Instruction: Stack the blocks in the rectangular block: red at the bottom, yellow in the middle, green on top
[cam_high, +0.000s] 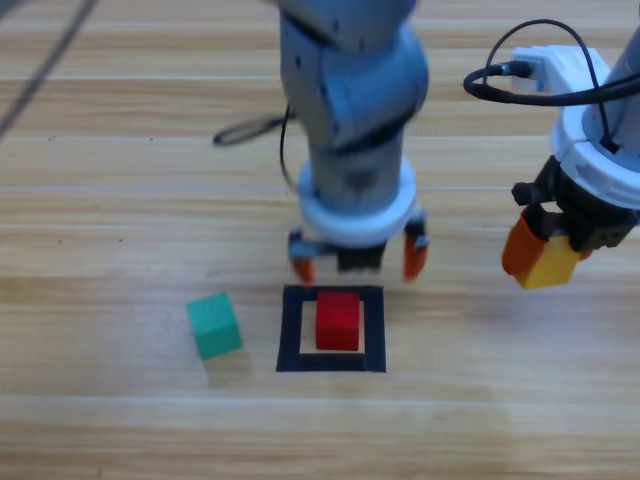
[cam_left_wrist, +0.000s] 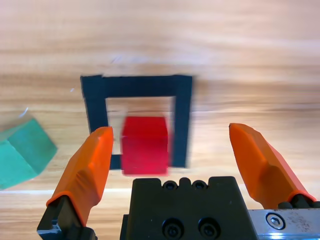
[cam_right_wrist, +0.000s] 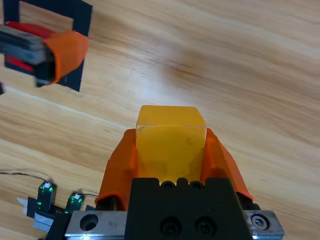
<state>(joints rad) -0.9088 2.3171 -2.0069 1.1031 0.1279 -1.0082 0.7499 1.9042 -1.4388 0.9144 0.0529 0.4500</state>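
Wooden desk (cam_high: 120, 420), light planks running side to side. Left arm (cam_high: 350, 110) comes down from the top edge at centre. Right arm (cam_high: 600, 150) enters at the upper right, with a black cable looping above it.

Left gripper (cam_high: 359, 258) hangs just behind the rectangular block (cam_high: 290, 330), jaws spread wide and empty. In the left wrist view the left gripper (cam_left_wrist: 177, 145) shows an orange jaw on either side of the tape outline (cam_left_wrist: 182, 120), neither touching the cube.

Right gripper (cam_high: 545, 255) is well apart to the right of the outline, above the desk, jaws closed on the yellow cube (cam_high: 550, 268). In the right wrist view the right gripper (cam_right_wrist: 170, 150) holds the yellow cube (cam_right_wrist: 170, 135) squarely between both jaws, its front end projecting past them.

Rectangular block: black tape outline, flat on the desk, centre of the high view.

Red cube (cam_high: 338, 320) sits inside the outline, on the desk; the left wrist view shows the red cube (cam_left_wrist: 145, 145) with its near edge over the tape.

Green cube (cam_high: 214, 326) rests on the desk left of the outline, near it but not touching, turned at an angle. It shows at the left edge of the left wrist view (cam_left_wrist: 22, 152).
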